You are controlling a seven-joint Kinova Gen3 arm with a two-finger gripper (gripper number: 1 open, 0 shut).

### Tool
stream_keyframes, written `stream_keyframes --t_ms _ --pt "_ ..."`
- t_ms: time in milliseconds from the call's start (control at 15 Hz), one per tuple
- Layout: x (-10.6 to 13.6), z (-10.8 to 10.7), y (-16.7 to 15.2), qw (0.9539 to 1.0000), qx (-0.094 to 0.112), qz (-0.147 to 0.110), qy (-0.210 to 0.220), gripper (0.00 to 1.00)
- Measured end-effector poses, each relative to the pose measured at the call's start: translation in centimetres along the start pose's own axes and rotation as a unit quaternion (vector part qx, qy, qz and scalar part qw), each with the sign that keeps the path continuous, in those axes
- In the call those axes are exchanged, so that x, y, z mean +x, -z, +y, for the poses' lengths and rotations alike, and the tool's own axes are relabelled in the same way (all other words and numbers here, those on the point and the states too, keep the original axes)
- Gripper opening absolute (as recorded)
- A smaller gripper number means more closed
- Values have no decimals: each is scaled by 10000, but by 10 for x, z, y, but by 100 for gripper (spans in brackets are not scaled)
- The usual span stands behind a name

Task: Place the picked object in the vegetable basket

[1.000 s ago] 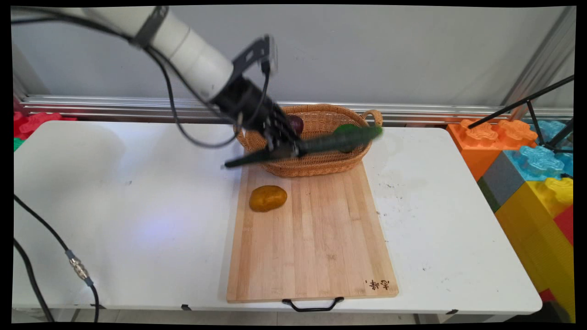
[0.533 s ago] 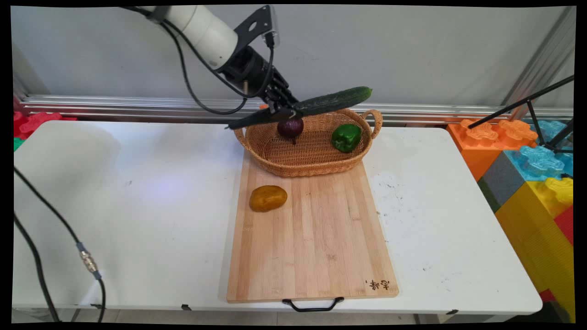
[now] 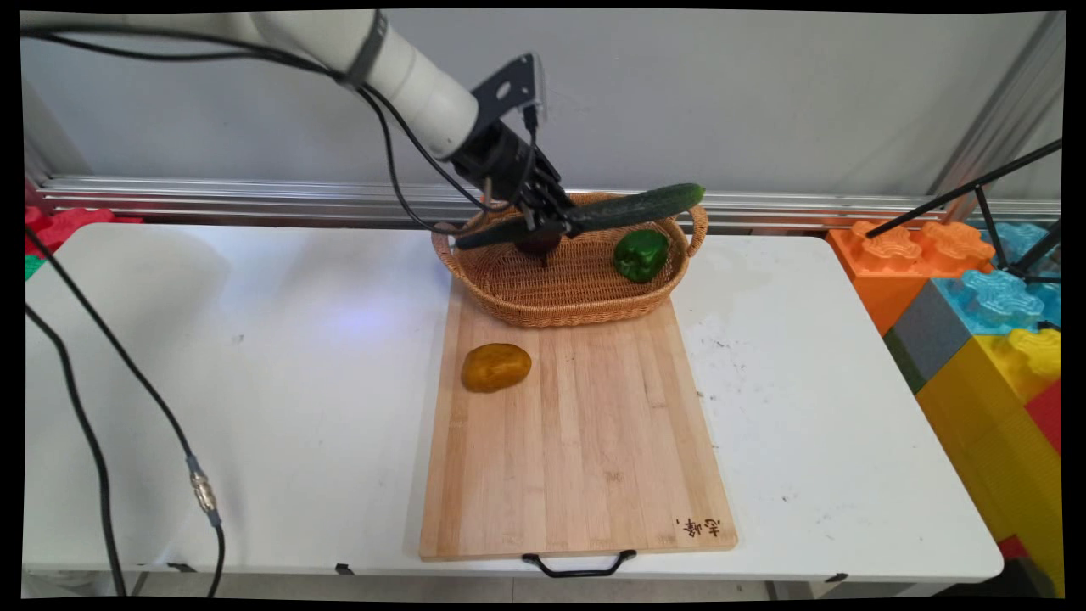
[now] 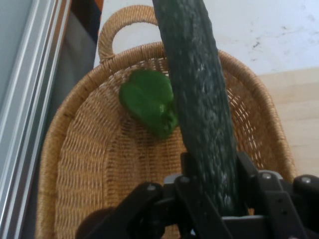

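Your black two-finger gripper [image 3: 547, 227] has its jaws pinching the long dark green cucumber [image 3: 594, 215] mid-length, above the oval woven wicker basket [image 3: 577, 310] at upper centre; keep it level, clear of the green bell pepper [image 3: 640, 255].

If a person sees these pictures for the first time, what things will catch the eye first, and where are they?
First comes the long dark cucumber, held crosswise in the black gripper above the wicker basket at the table's far side. A green pepper lies in the basket's right part. A yellow-brown potato sits alone near the far left corner of the wooden cutting board.
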Motion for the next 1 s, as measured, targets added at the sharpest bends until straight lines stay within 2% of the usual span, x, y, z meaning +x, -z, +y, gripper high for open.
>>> stream_keyframes --t_ms 200,533,600,1000 --pt "-8 -1 -29 9999 -55 97 -76 0" --pt "-24 -4 -55 9998 -57 97 -176 0" --pt "-26 -4 -58 9998 -85 91 -184 100" --pt "-19 -1 -52 9996 -91 230 -102 100"
